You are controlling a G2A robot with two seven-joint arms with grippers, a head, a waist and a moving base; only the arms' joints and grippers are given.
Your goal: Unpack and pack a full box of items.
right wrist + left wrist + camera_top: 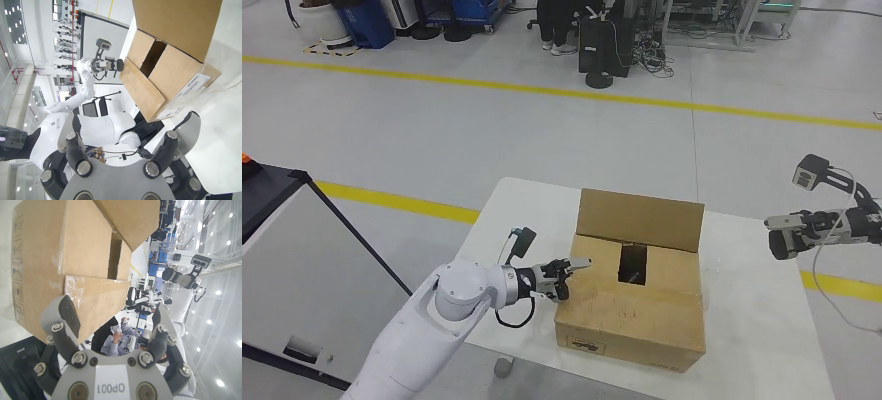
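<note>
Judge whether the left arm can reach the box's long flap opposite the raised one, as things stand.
Probably yes: the open left gripper sits at that flap, at its end, with nothing between them.

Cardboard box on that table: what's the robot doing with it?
The robot is working on the cardboard box on the white table. The box is partly open: the back flap stands up, and a dark gap shows between the folded inner flaps. The left gripper, jaws open, sits at the end of the front flap; whether it touches is unclear. The right gripper hangs open off to the box's other side, holding nothing. Nothing has been taken out yet.
</note>
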